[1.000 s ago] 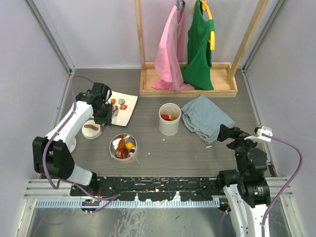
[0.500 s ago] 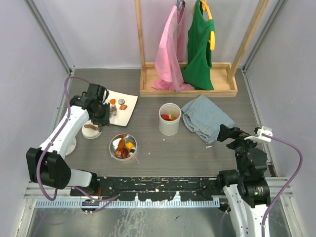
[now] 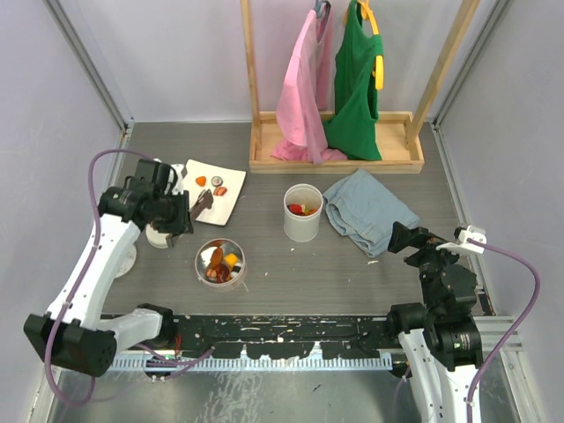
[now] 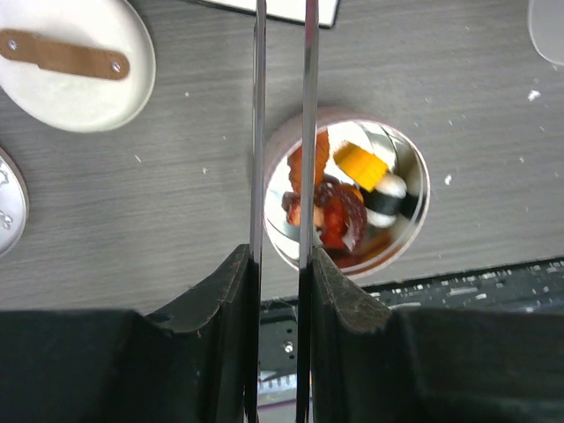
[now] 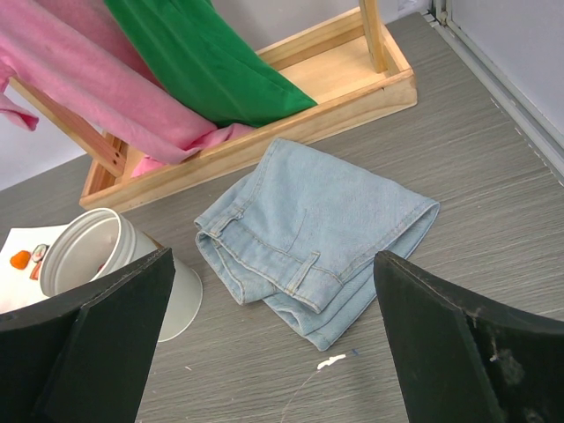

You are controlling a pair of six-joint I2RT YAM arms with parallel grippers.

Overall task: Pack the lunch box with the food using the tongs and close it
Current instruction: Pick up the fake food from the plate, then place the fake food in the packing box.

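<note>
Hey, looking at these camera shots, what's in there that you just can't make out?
Tongs: tips run off the top edge of the left wrist view; in the top view too small to tell whether they carry anything.
White jar: contents too small in the top view; its wall hides them in the right wrist view.
Lid: partly under the left arm in the top view.

Left arm (image 3: 88, 264) draws back from the plate (image 3: 231, 192), taking the tongs (image 4: 258, 132) with it.
The left gripper (image 4: 280, 264), which hung over the plate's left edge, has risen and shifted slightly toward the near side, and in the top view it now covers most of the lid (image 3: 157, 239). The tongs still reach over the plate's middle. The elbow (image 3: 66, 339) has swung down to the near-left corner.
</note>
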